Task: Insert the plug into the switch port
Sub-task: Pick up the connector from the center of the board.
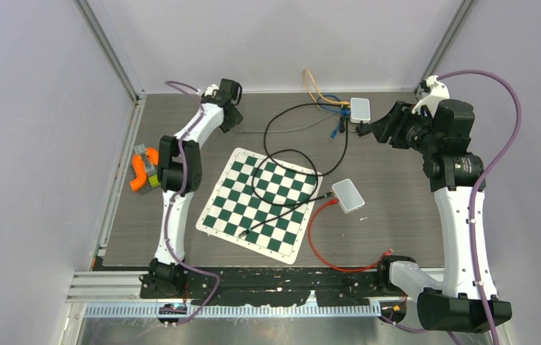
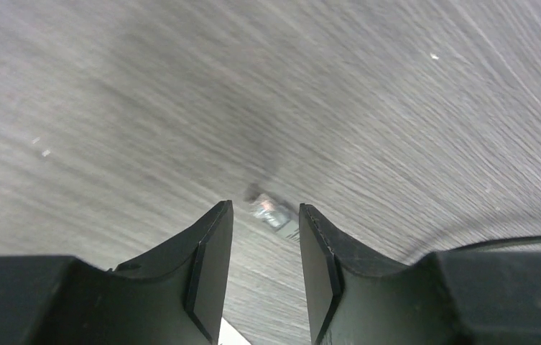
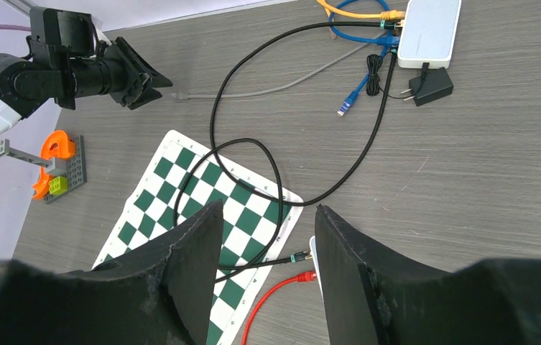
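The plug (image 2: 273, 213) is a clear connector on a grey cable (image 1: 289, 129). It lies flat on the dark wood-grain table, just beyond my left gripper (image 2: 264, 207), in line with the gap and untouched. The left jaws stand open with nothing between them. From above, the left gripper (image 1: 234, 125) sits at the far left by the plug (image 1: 241, 130). A white switch (image 1: 360, 109) with yellow, blue and black cables plugged in rests at the back. My right gripper (image 3: 267, 208) hangs open and empty near that switch (image 3: 431, 29).
A second white switch (image 1: 348, 195) with a black and a red cable (image 1: 317, 244) lies beside the chessboard mat (image 1: 260, 201). A loose blue plug (image 3: 343, 110) and a black power adapter (image 3: 429, 86) lie near the back switch. An orange brick assembly (image 1: 142, 169) stands at the left edge.
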`<control>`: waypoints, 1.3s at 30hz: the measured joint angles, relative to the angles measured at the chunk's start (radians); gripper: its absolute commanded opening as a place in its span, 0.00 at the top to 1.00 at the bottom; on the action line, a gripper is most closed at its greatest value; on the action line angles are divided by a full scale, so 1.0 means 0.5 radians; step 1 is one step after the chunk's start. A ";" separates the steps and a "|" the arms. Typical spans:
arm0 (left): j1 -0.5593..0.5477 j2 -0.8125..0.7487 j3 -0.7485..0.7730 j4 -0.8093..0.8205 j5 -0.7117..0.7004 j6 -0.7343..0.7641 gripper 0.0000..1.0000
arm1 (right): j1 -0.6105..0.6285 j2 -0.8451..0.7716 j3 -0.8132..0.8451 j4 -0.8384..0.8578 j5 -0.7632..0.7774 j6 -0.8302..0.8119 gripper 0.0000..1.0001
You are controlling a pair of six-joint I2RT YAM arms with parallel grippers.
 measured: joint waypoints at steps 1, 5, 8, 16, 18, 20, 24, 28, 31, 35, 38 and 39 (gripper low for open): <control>0.000 -0.014 -0.020 -0.024 -0.032 -0.044 0.58 | 0.000 0.000 0.000 0.000 -0.001 0.000 0.43; 0.000 -0.086 -0.101 -0.111 -0.122 -0.235 0.57 | 0.000 0.000 0.000 0.001 -0.006 0.001 0.43; -0.001 -0.123 -0.113 -0.129 -0.143 -0.362 0.57 | 0.000 0.000 0.000 0.000 -0.007 0.002 0.43; -0.016 -0.140 -0.063 -0.222 -0.081 -0.715 0.54 | 0.000 0.000 0.000 0.001 -0.006 0.002 0.43; -0.020 -0.137 -0.053 -0.250 -0.043 -0.819 0.54 | 0.000 0.000 0.000 0.001 -0.006 0.001 0.43; -0.026 -0.133 -0.053 -0.272 -0.024 -0.896 0.55 | 0.000 0.000 -0.001 0.001 -0.005 0.001 0.43; -0.030 -0.096 -0.037 -0.311 0.014 -1.045 0.55 | 0.000 0.000 0.000 0.000 -0.005 0.000 0.44; -0.030 -0.011 0.012 -0.351 0.039 -1.156 0.56 | 0.000 0.000 0.000 0.001 -0.005 -0.001 0.44; -0.030 0.066 0.076 -0.413 0.060 -1.241 0.57 | 0.000 0.000 0.000 0.001 -0.005 -0.001 0.44; -0.028 0.100 0.149 -0.472 0.076 -1.344 0.60 | 0.000 0.001 0.000 0.001 -0.005 -0.001 0.44; -0.024 0.130 0.236 -0.534 0.108 -1.426 0.64 | 0.000 0.001 0.000 0.001 -0.005 -0.001 0.44; -0.024 0.144 0.263 -0.549 0.115 -1.449 0.65 | 0.000 0.001 0.000 0.001 -0.005 -0.001 0.44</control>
